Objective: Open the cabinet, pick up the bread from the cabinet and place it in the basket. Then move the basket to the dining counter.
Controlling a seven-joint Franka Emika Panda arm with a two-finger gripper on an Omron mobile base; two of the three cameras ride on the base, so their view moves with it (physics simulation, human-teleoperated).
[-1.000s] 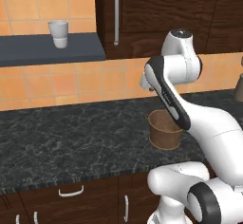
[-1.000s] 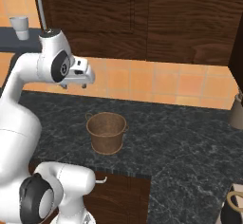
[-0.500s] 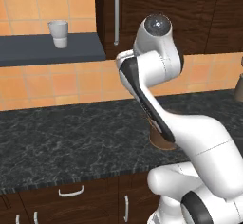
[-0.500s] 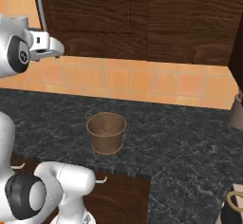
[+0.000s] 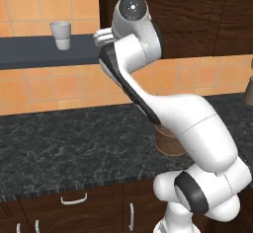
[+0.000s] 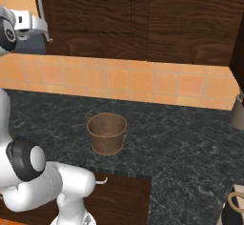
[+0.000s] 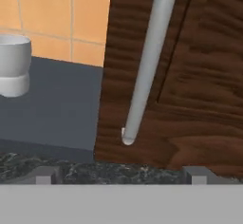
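The arm is rising from over the basket (image 6: 107, 132) toward the cabinet (image 7: 180, 76), now facing its handle (image 7: 148, 61), so door-opening is beginning. The handle's long axis is running vertically. The jaws are standing released, tips spread. The basket is sitting upright on the counter (image 6: 186, 143).

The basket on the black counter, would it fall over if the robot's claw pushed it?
Probably not easily. The basket stands upright on the black counter and looks short with a wide open mouth, so a gentle push would likely slide it. It tapers toward its base, so a shove high on the rim might tip it. It looks empty, so likely light.
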